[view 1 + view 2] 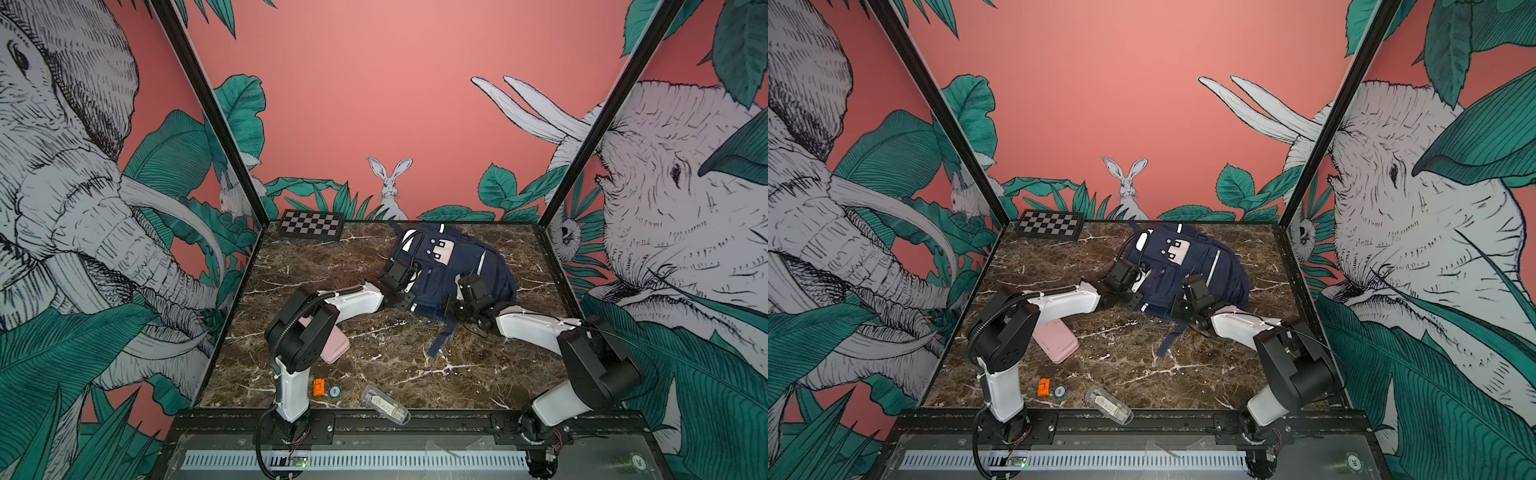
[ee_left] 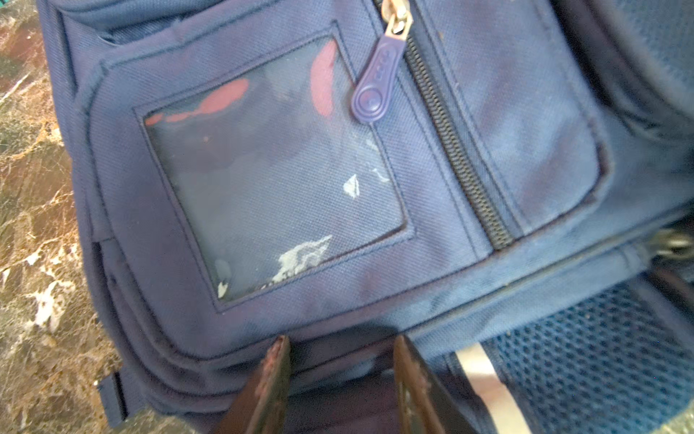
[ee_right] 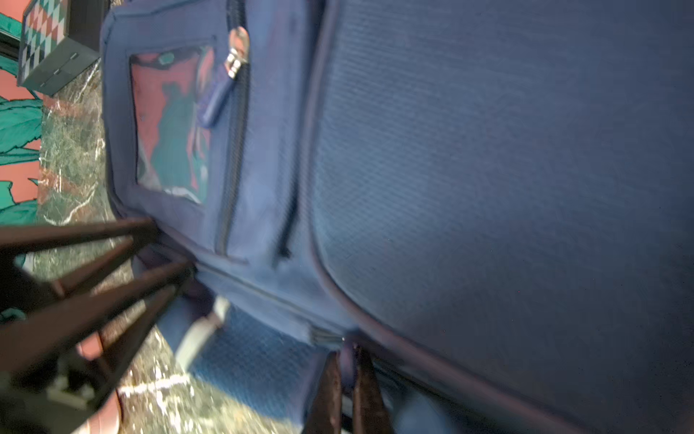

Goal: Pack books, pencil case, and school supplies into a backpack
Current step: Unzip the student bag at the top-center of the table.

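Backpack: the backpack (image 1: 453, 266) lies on the marble table (image 1: 395, 374), far side and right of centre, front pocket facing up; a strap trails towards the near edge
Left gripper: the left gripper (image 2: 341, 344) has its jaws parted astride the padded rim just below the front pocket; nothing looks pinched
Right gripper: the right gripper (image 3: 347, 353) is clenched on a small navy bit of the backpack at the seam where a zip track ends; tab or piping, I cannot tell
Waiting: the pink pencil case (image 1: 1057, 343) lies partly under the left arm; an orange piece (image 1: 318, 387), a round token (image 1: 335, 391) and a clear pouch (image 1: 386, 404) sit near the front edge; the books are not in view
Step, as judged: getting the main compartment open
Doing it well: the left gripper should close on the rim close beside the zip to anchor the soft fabric; the right should then draw along the track, low and in line with it, not upward
Watch for: the whole bag sliding with the pull; fabric bunching into the teeth; the zip pull (image 2: 375, 94) of the front pocket is the wrong one to take
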Motion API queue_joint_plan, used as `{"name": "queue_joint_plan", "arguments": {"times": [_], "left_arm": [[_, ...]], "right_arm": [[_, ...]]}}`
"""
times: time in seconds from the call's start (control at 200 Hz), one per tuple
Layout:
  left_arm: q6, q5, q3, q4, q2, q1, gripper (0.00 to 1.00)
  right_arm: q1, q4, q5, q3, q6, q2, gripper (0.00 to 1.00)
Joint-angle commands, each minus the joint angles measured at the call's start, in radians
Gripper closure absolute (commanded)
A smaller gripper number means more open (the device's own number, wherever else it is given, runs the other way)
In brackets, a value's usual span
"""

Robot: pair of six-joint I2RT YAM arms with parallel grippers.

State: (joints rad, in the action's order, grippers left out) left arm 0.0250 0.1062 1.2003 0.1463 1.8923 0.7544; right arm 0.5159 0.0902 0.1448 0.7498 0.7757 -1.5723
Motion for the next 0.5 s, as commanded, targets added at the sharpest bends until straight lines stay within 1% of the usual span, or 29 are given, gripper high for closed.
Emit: {"name": "queue_joint_plan", "arguments": {"times": [0.0, 0.1, 0.155, 0.17, 0.21, 0.26, 0.395, 0.415, 0.495], "left_arm": [[-0.022, -0.045, -0.053, 0.072, -0.005, 0.005, 0.54], [-0.011, 0.023, -0.050, 0.094, -0.017, -0.004, 0.54], [-0.006, 0.052, -0.039, 0.111, -0.023, -0.011, 0.53], [-0.005, 0.059, -0.038, 0.112, -0.025, -0.012, 0.54], [0.001, 0.068, -0.033, 0.116, -0.028, -0.017, 0.53], [0.006, 0.091, -0.022, 0.126, -0.028, -0.023, 0.53], [-0.006, 0.168, 0.027, 0.194, -0.008, -0.047, 0.52], [-0.011, 0.174, 0.033, 0.204, -0.003, -0.080, 0.52], [-0.032, 0.187, 0.046, 0.223, 0.004, -0.117, 0.52]], "right_arm": [[0.034, 0.086, 0.020, 0.059, 0.047, -0.074, 1.00], [0.033, 0.071, 0.004, 0.057, 0.045, -0.054, 0.99], [0.034, 0.031, -0.012, 0.050, 0.033, -0.036, 0.87], [0.034, 0.021, -0.015, 0.049, 0.028, -0.002, 0.83], [0.034, -0.007, -0.024, 0.041, 0.019, 0.033, 0.74], [0.035, -0.041, -0.041, 0.027, 0.008, 0.081, 0.68], [0.032, -0.161, -0.098, -0.007, -0.030, 0.229, 0.60], [0.032, -0.178, -0.106, -0.011, -0.036, 0.253, 0.60], [0.030, -0.258, -0.142, -0.021, -0.066, 0.343, 0.58]]}}
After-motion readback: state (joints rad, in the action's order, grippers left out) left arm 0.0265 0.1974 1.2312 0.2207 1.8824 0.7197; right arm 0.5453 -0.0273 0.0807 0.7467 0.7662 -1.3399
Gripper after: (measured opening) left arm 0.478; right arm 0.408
